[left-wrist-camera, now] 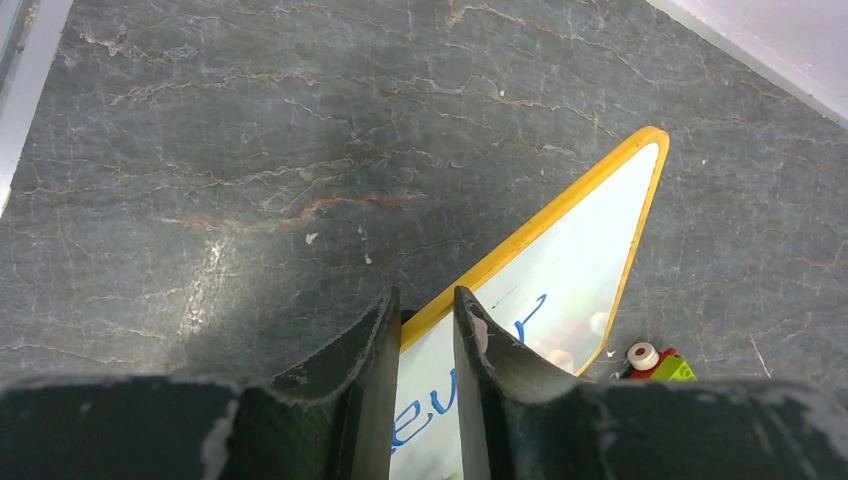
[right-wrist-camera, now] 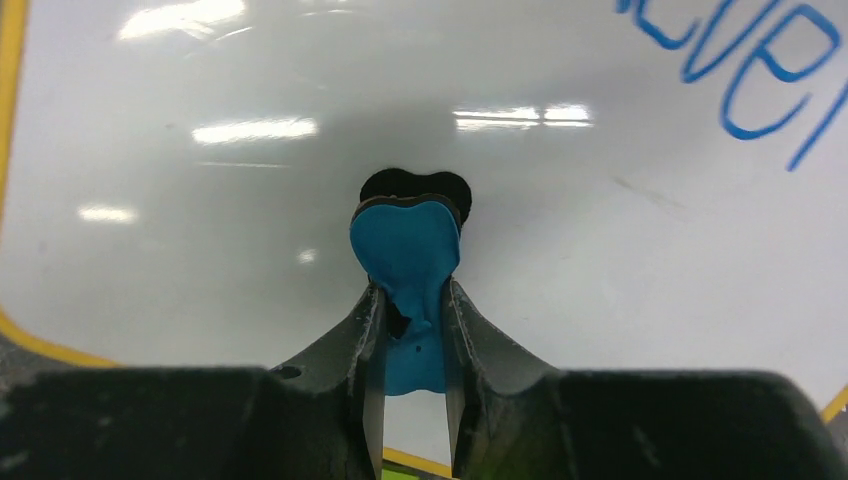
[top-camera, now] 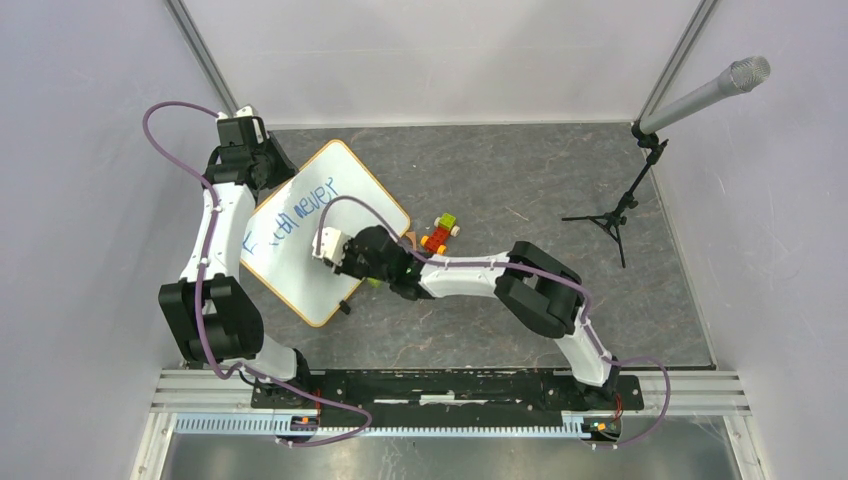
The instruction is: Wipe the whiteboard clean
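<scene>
Tabletop, right tool tight on eraser

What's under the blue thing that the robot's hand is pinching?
The whiteboard lies under the blue eraser, which the right gripper pinches. A black pad peeks out at its far edge. The bit of board right beneath it is covered.

Bare grey stone-look surface open beyond right end effector, coloured plastic bricks close beside its wrist, black microphone tripod well apart rightward, left end effector on far edge of white orange-rimmed board.
</scene>
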### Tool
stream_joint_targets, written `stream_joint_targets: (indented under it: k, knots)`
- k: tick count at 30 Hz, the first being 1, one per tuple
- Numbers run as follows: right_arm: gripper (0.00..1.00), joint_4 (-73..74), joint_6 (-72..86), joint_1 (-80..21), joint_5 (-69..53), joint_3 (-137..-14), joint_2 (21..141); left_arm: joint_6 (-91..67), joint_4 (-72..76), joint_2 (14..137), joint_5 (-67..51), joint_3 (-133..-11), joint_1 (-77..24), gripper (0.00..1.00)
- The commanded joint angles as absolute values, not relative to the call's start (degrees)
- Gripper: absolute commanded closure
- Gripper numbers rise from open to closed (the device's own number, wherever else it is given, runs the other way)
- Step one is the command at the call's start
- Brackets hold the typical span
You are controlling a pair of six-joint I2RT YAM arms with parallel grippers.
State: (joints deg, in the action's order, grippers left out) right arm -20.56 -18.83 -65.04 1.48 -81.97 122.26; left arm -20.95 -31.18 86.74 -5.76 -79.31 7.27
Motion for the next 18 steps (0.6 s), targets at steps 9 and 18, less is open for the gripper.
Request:
stream_joint_targets:
  k: [9, 18]
  knots:
    - [0.76, -10.5, -19.4, -67.9, 3.3, -108.3, 132.7, -20.8, -33.4, 85.6, -6.9, -80.1, 7.0, 0.68]
    - [0.75, -8.4, -26.9, -71.2, 1.4, -111.1, 134.0, -20.5, -33.5, 85.5, -6.5, -80.1, 7.1, 0.68]
